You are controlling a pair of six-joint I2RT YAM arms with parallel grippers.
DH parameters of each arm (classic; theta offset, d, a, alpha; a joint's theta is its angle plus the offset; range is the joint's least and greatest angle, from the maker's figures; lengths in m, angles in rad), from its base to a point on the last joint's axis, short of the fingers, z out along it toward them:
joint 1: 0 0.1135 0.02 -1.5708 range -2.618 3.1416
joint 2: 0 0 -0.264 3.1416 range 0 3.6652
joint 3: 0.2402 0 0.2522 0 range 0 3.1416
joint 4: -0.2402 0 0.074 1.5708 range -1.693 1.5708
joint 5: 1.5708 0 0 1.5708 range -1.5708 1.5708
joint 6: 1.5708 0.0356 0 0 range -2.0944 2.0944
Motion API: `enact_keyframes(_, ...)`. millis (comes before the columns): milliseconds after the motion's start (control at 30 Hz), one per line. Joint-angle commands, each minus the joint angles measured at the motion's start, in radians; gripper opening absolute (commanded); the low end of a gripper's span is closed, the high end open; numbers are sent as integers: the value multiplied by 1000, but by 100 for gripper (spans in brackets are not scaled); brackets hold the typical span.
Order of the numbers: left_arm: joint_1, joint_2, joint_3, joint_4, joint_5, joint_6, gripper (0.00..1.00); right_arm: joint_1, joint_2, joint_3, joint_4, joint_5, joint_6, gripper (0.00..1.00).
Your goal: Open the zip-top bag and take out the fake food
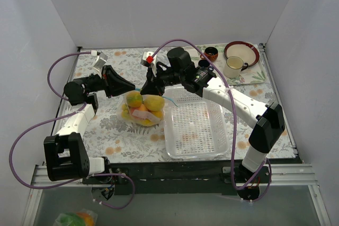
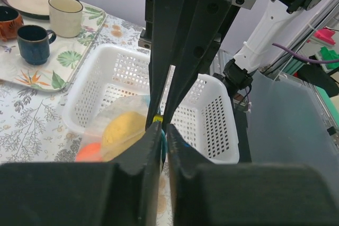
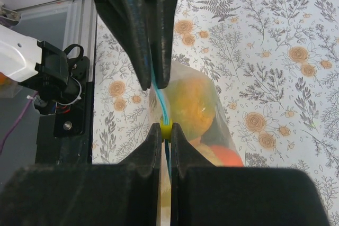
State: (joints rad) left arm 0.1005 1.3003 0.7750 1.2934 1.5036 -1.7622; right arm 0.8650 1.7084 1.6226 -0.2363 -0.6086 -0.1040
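The clear zip-top bag (image 1: pixel 142 110) stands on the table left of the basket, with the fake food inside: a yellow fruit (image 2: pixel 125 129), an orange one (image 2: pixel 88 153), and more beneath. My left gripper (image 1: pixel 134 88) is shut on the pale blue zip strip (image 3: pixel 160 101) at the bag's mouth. My right gripper (image 1: pixel 148 89) meets it tip to tip from the other side and is shut on the small yellow slider (image 3: pixel 166 129) on that strip. The bag's mouth looks closed between the two grippers.
A white perforated basket (image 1: pixel 212 141) lies right of the bag. At the back right a leaf-print tray (image 1: pixel 254 75) holds a red-rimmed plate (image 1: pixel 241 50), a cream mug (image 1: pixel 233 67), a dark blue mug (image 2: pixel 33 43) and a brown mug (image 1: pixel 211 53).
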Motion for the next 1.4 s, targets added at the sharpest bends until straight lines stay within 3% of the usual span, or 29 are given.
enact_keyframes(0,-5,-10,7,403,294,9,0,-4,-23,57,57,-13,3,1)
enact_keyframes(433,13,16,65,442,294,3,0,-14,-52,17,40,36,-20,1)
enact_keyframes(1367,344,208,332,527,293,-37,0,-72,-185,-317,15,136,-77,1)
